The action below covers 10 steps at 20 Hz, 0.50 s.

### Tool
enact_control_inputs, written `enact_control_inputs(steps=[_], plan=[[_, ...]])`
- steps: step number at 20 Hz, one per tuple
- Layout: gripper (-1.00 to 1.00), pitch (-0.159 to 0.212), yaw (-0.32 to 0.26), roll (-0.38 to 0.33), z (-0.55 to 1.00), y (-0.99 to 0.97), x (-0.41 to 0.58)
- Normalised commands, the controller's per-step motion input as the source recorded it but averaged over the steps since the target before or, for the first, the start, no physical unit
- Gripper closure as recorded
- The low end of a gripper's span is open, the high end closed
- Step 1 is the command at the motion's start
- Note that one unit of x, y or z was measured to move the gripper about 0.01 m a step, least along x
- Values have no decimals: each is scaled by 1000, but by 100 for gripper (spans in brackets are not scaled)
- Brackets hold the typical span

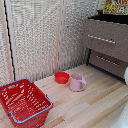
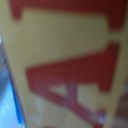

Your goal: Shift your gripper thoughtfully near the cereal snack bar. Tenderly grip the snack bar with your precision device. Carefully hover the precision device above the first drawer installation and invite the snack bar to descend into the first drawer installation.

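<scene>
Up in the exterior view's top right corner, the cereal snack bar (image 1: 115, 6) sits high over the open top of the first drawer installation (image 1: 106, 38), its yellow-orange face and multicoloured print cut off by the edge of the picture. That upper drawer is pulled out, dark inside along its back rim, with a long silver bar handle (image 1: 101, 39) across its brown front. Below it, the shorter drawer front (image 1: 108, 62) is set further back, with its own thin handle.

The wrist view is filled almost edge to edge with the snack bar (image 2: 65, 60), very close and blurred: yellow wrapper, big red lettering, a sliver of blue at one edge. So the packet is right up against the wrist camera, but the pincer itself does not show in either picture, and I cannot tell whether its fingers are clamped on the packet or apart.

Down on the pale wooden surface (image 1: 95, 102), a red bowl (image 1: 62, 77) stands just beside a pink cup (image 1: 76, 82), the two nearly touching. Well apart from them, toward the exterior view's lower left, a red wire-style basket (image 1: 23, 102) with blue trim rests on the surface. Behind everything hangs a light slatted screen (image 1: 40, 35).
</scene>
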Motion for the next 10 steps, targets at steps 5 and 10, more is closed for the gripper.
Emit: enact_control_inputs(steps=[5, 10], plan=[[-100, -23, -137, -38, 165, 12, 0], [-100, -42, -250, -23, 81, 232, 0]])
